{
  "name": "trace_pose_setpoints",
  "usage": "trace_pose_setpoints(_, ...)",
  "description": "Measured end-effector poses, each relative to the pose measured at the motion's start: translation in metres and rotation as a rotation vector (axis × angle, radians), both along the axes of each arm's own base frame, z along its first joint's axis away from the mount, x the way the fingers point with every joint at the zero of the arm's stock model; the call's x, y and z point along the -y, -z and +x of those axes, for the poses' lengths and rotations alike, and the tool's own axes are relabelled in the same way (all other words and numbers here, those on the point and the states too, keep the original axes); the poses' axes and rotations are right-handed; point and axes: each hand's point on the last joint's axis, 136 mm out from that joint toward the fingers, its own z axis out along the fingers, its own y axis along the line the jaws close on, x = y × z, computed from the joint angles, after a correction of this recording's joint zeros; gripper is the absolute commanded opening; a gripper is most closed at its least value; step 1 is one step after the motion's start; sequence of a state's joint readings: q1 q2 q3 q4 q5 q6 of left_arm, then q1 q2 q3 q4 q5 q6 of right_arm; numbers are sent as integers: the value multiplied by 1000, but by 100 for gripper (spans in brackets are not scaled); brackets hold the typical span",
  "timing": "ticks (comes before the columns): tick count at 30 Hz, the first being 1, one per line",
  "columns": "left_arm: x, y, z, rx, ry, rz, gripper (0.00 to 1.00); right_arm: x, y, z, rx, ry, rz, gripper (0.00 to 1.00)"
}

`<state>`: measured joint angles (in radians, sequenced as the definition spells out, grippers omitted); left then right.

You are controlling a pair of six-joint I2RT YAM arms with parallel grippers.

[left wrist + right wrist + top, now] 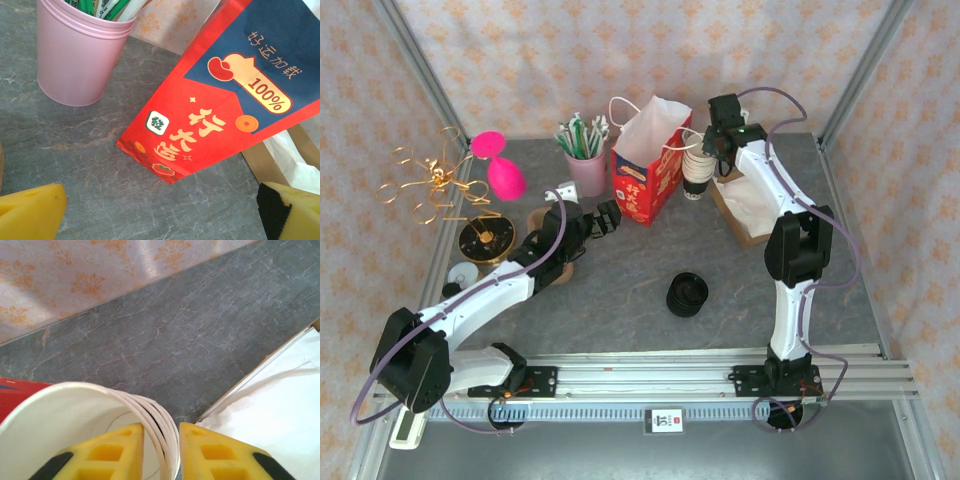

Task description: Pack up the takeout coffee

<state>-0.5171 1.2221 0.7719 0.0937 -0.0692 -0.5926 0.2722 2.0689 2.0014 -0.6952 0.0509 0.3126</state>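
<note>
A nested stack of white paper cups stands mouth-up beside the red paper bag, just right of its open top. My right gripper is closing on the stack's rim. In the right wrist view one yellow finger sits inside the cups and the other finger outside, with the layered rims between them. My left gripper stands open well above the table, facing the red bag's bottom corner; its yellow fingertips are wide apart around the left gripper's bare gap.
A stack of black lids lies mid-table. A pink tin of straws stands left of the bag. A brown box lined with white paper sits right of the cups. A pink ornament and gold wire stand occupy the far left.
</note>
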Motion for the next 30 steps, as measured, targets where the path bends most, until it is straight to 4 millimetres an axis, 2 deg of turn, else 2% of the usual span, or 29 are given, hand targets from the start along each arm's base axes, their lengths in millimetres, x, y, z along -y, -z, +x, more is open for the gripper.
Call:
trace_pose_setpoints(13, -3, 2, 0, -3, -7, 27, 99, -1, -7, 1, 4, -6, -2, 5)
trace_pose_setpoints(17, -4, 3, -1, -11, -8, 32, 99, 0, -12, 1, 8, -6, -7, 3)
trace_pose_setpoints(30, -5, -9, -3, 0, -9, 23, 99, 13, -10, 1, -3, 12, 7, 0)
